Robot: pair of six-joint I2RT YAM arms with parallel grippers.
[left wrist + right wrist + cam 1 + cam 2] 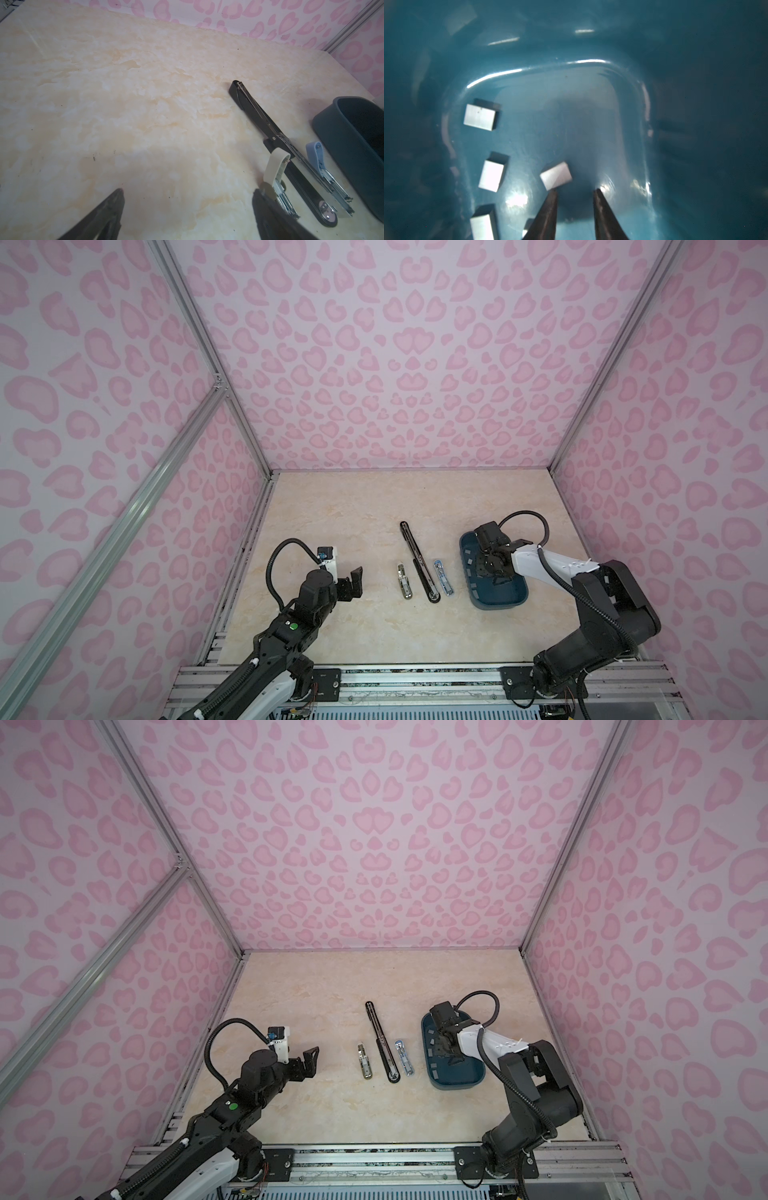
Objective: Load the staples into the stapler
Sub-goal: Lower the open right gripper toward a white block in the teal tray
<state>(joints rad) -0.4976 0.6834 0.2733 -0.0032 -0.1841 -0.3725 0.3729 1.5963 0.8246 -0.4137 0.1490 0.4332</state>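
Observation:
Three staplers lie opened in a row mid-table: a cream stapler [404, 581] [274, 166], a long black stapler [417, 562] [249, 104] and a blue stapler [443, 583] [315, 153]. The staples [480, 117] are pale strips scattered on the floor of a blue tray [498, 605] [457, 1083]. My right gripper [576, 190] [496, 577] reaches down into the tray, jaws a little apart with nothing between them. One staple strip [556, 176] lies just beyond the tip of one finger. My left gripper [188, 190] [356, 581] hovers wide open and empty, left of the cream stapler.
The tray [336, 128] stands right of the blue stapler, close to it. Pink patterned walls [374, 364] enclose the marble tabletop [353, 510] on three sides. An aluminium rail [415, 674] runs along the front edge.

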